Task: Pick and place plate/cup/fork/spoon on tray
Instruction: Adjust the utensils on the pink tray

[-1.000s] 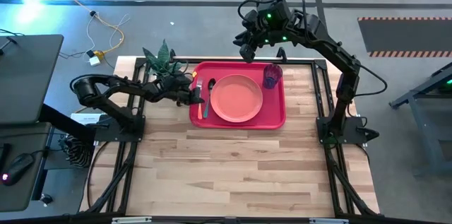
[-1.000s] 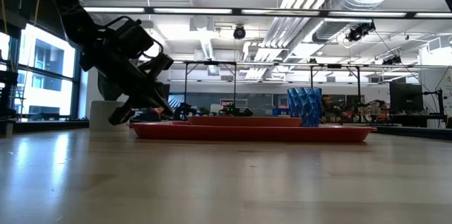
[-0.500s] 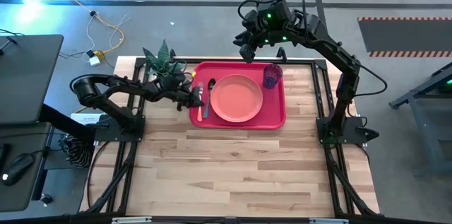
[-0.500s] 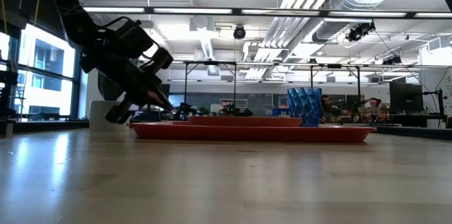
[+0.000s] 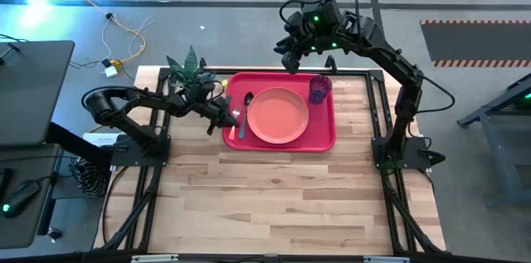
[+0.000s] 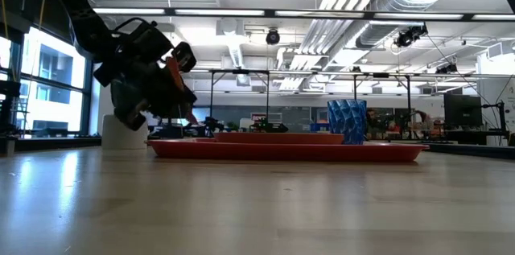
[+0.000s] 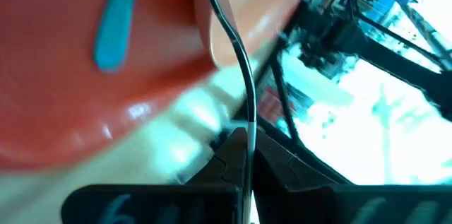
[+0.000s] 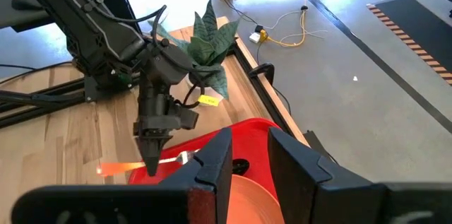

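Observation:
The red tray (image 5: pixel 323 137) holds the salmon plate (image 5: pixel 278 115), the blue-purple cup (image 5: pixel 319 89) at its far right corner, and the teal-handled spoon (image 5: pixel 243 122) along its left side. My left gripper (image 5: pixel 226 116) hangs over the tray's left rim, shut on the fork (image 8: pixel 180 157). The fork's orange handle shows in the low view (image 6: pixel 172 70). My right gripper (image 5: pixel 290 57) is open and empty, high above the tray's far edge. My left gripper pinches the fork between its two fingers, about where the orange handle (image 8: pixel 120 169) meets the silver neck. The fingers (image 8: pixel 152 159) point mostly sideways and lie across the fork. The fork is lifted clear of the tray, its tines (image 8: pixel 185 157) toward the tray.
A green potted plant (image 5: pixel 192 70) stands at the table's far left corner, just behind my left arm; its white pot shows in the low view (image 6: pixel 121 130). Bare wood (image 5: pixel 282 197) lies between the tray and the near edge.
My left gripper has risen a little at the tray's left rim and tipped, staying shut. The fork has gone up with it, and its orange handle now shows beside the fingers in the low view. My right arm has kept still.

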Controlling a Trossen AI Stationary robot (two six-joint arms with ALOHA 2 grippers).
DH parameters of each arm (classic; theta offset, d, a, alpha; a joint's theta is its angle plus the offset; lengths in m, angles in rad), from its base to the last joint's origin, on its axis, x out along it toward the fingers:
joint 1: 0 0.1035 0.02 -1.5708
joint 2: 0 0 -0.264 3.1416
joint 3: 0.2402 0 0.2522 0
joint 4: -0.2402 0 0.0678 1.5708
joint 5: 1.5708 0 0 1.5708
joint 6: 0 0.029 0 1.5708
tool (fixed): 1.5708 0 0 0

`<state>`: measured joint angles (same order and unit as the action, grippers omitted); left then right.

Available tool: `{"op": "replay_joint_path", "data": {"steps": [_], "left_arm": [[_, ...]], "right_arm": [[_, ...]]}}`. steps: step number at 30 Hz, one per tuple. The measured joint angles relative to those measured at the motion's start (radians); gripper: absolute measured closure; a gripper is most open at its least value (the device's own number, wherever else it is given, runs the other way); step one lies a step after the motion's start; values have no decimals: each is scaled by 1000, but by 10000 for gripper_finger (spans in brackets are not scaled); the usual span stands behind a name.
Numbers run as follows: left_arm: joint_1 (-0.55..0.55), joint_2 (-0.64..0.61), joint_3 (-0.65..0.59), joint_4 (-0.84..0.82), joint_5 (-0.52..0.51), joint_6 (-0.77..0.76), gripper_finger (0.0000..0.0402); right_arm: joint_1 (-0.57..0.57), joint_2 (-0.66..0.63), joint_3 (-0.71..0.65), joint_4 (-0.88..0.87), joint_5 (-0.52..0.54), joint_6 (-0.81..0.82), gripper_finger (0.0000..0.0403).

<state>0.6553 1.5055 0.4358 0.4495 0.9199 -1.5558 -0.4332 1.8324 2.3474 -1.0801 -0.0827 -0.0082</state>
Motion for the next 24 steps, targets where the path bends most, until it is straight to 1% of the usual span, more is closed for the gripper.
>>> {"op": "replay_joint_path", "data": {"steps": [2,4,9,12,15,20,24], "left_arm": [[0,0,0,-3,32,-59,401],[6,0,0,-23,27,-62,401],[33,49,0,-62,-62,30,401],[40,99,0,-48,-78,69,401],[38,144,-1,10,-80,118,401],[29,186,0,148,-77,120,401],[24,188,5,155,-112,130,401]], "right_arm": [[0,0,0,0,0,0,320],[0,0,0,0,0,0,320],[0,0,0,-15,0,0,320],[0,0,0,-20,0,0,320],[0,0,0,-23,0,0,320],[0,0,0,-23,0,0,320],[0,0,0,-23,0,0,320]]}}
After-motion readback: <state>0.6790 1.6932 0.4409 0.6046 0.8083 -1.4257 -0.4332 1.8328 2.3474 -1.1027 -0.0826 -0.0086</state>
